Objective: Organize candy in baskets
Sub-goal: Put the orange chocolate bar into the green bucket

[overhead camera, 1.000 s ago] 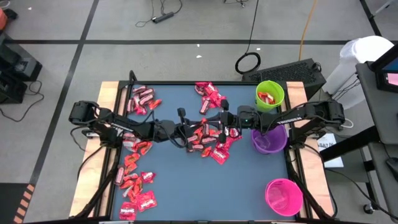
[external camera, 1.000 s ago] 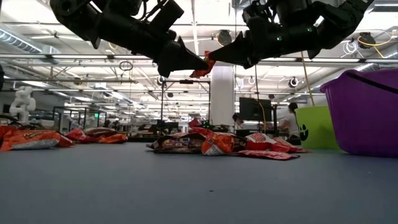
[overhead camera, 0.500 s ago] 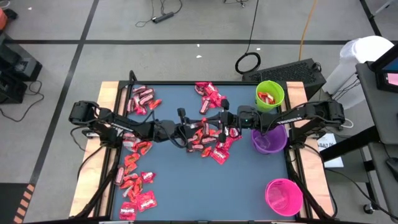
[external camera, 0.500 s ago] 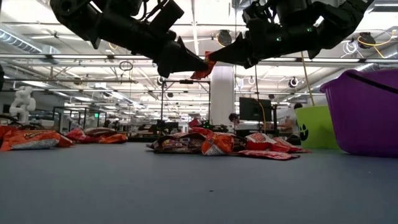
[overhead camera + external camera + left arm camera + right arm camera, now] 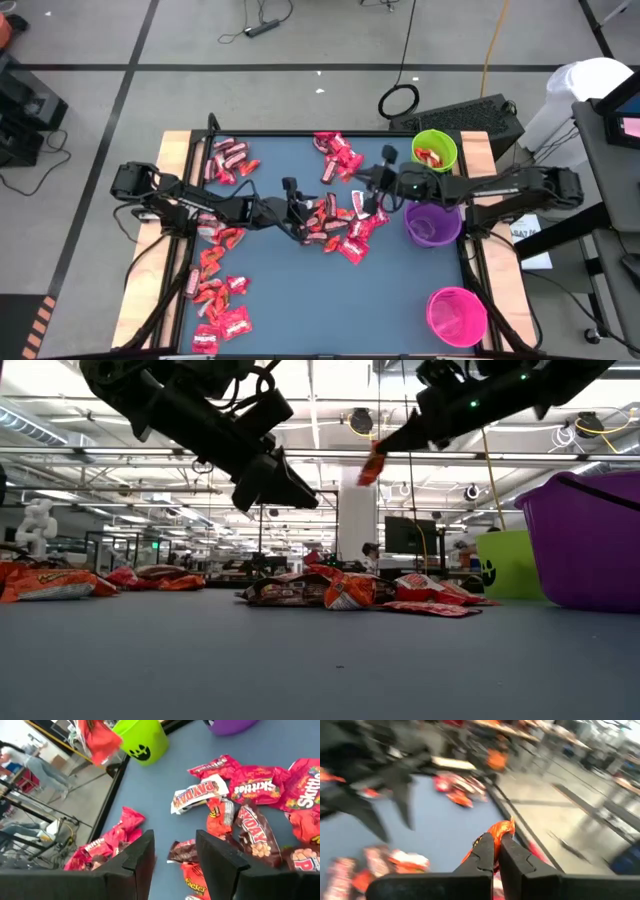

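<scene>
Above the middle of the blue desk (image 5: 280, 270), the right tool (image 5: 372, 460) was pinching one orange-red candy (image 5: 370, 463) between pressed-together fingers, the wrapper dangling clear of the surface. Just beside it, the left tool (image 5: 172, 855) hung over the central pile of candy (image 5: 335, 225) with its fingers spread and nothing between them. That pile lay directly beneath both tools, a jumble of red and maroon wrappers. More candy lay in a cluster near the far edge (image 5: 335, 152), another at the far left corner (image 5: 228, 160), and a long scatter ran down the left side (image 5: 215, 295). Along the right edge stood the baskets: lime green basket (image 5: 434, 152) farthest, with some candy already inside, purple basket (image 5: 432, 225) just beside the right arm, and pink basket (image 5: 456, 316) nearest, well apart from the tools. Beyond the desk, a cable ring (image 5: 399, 101) lay on the floor.
</scene>
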You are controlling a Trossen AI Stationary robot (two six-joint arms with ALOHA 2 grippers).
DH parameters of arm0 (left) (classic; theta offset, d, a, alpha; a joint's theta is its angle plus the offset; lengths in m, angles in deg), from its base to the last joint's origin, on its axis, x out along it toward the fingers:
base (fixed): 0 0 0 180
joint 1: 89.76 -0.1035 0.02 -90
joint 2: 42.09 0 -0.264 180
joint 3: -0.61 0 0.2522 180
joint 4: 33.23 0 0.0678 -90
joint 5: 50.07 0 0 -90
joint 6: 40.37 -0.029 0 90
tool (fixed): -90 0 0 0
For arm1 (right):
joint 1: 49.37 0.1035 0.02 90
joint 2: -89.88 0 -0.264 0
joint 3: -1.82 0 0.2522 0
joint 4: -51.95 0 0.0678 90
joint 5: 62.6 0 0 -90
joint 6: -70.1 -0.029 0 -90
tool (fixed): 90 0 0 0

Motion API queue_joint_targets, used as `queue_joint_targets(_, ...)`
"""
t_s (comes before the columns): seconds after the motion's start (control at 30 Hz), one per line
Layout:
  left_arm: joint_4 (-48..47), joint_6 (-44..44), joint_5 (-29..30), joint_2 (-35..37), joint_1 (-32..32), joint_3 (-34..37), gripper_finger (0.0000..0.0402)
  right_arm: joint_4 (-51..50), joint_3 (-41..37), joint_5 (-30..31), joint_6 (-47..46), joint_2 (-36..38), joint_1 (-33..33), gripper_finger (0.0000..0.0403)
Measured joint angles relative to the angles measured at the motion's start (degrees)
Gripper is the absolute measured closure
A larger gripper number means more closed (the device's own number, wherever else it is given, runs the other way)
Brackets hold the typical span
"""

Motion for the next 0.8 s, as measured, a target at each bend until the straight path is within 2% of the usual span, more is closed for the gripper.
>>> queue_joint_targets(0.17, -0.62, 1.38, -0.97, 0.0, 0.0, 0.0, 0.0251, -9.82, 0.0, 7.82, -1.51, 7.24, -2.65, 0.0399)
queue_joint_targets(0.4, -0.57, 1.42, -2.3, -0.01, 0.0, 0.02, 0.0251, -25.61, 0.58, 15.58, -4.55, 15.31, -8.65, 0.0399)
queue_joint_targets(0.57, -0.42, 1.48, -2.74, -0.01, 0.0, 0.04, 0.0251, -41.03, 5.36, 15.78, -10.27, 16.57, -14.04, 0.0399)
queue_joint_targets(0.8, -0.42, 1.59, -4.52, -0.01, 0.0, 0.07, 0.0251, -58.7, 13.98, 15.72, -15.48, 13.59, -21.79, 0.0399)
